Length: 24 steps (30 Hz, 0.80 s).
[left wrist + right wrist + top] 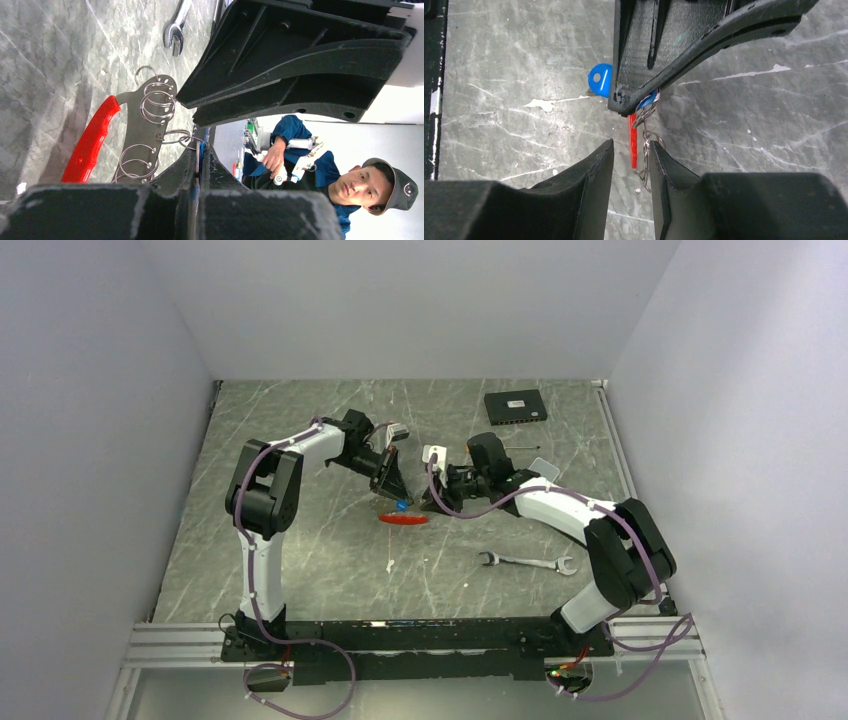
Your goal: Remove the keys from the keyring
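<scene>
My left gripper (392, 486) is shut on a blue-headed key (201, 150); blue shows between its fingertips (192, 160). The keyring (150, 107), a grey plate with wire rings and a red oblong tag (90, 142), hangs from that key low over the table. In the right wrist view the left finger (664, 45) holds blue at its tip (649, 98), and a round blue key head (600, 80) shows beside it. My right gripper (631, 150) is open, with the red tag (632, 142) and the ring chain (645, 137) hanging between its fingertips. Other keys are too small to make out.
A silver wrench (526, 562) lies on the table right of centre near the right arm, also in the left wrist view (175, 30). A black box (515, 406) sits at the back right. A small white mark in the table top's veining shows in front of the tag (403, 520).
</scene>
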Motion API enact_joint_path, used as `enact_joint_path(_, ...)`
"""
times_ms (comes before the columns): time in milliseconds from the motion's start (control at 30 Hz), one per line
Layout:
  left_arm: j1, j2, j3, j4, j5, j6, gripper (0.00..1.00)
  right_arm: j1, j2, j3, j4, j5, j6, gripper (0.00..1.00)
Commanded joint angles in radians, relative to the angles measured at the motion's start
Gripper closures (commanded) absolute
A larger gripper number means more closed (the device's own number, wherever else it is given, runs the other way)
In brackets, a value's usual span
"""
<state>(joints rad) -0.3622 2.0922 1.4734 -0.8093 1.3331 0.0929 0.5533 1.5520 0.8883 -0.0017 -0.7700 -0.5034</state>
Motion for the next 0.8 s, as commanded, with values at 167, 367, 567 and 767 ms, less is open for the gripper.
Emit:
enact_joint_path(167,0.001,-0.004,0.013,0.011,0.051,0.017,1.00,0.022,0.025,0.086,0.032,0.026,0.021,0.64)
enact_joint_path(367,0.002,0.003,0.022,-0.003,0.057,0.030,1.00,0.033,0.051,0.098,0.028,0.025,0.011,0.64)
enact_joint_path(567,0.002,-0.001,0.017,-0.003,0.059,0.033,1.00,0.038,0.073,0.102,0.039,0.026,0.012,0.66)
enact_joint_path(767,0.003,0.003,0.012,0.000,0.056,0.032,1.00,0.043,0.082,0.120,0.036,0.016,0.019,0.69)
